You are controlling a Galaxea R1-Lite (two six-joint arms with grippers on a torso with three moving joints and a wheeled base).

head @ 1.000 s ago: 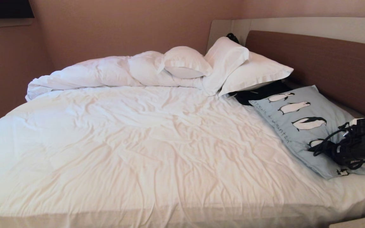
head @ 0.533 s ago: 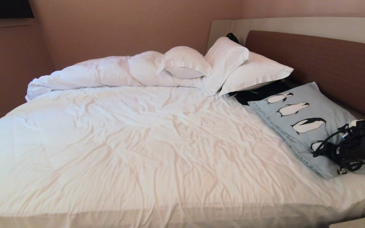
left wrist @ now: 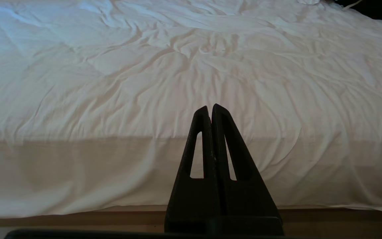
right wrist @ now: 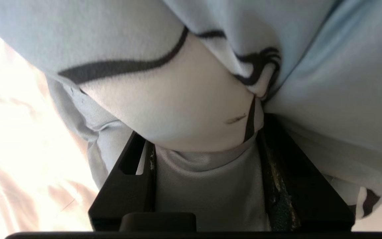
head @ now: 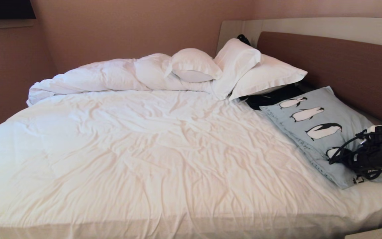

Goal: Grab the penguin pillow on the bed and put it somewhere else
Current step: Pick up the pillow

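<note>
The penguin pillow (head: 313, 122), light blue with black-and-white penguins, lies at the right side of the bed (head: 151, 142) against the headboard. My right gripper (head: 342, 156) sits on the pillow's near end, shut on a bunched fold of it. In the right wrist view the pillow fabric (right wrist: 191, 109) fills the gap between the two fingers of the right gripper (right wrist: 204, 139). My left gripper (left wrist: 211, 108) is shut with nothing in it and hangs in front of the bed's near edge (left wrist: 111, 139).
Plain white pillows (head: 260, 74) and a bunched white duvet (head: 111, 76) lie along the bed's far side. A black item (head: 270, 96) sits between the white pillows and the penguin pillow. The brown headboard (head: 337, 66) is on the right. A pale furniture corner (head: 376, 232) shows at bottom right.
My right gripper has closed on the pillow's near end. The fabric has bunched there, and the pillow's lettered edge has folded and pulled in slightly. The left arm has not moved.
</note>
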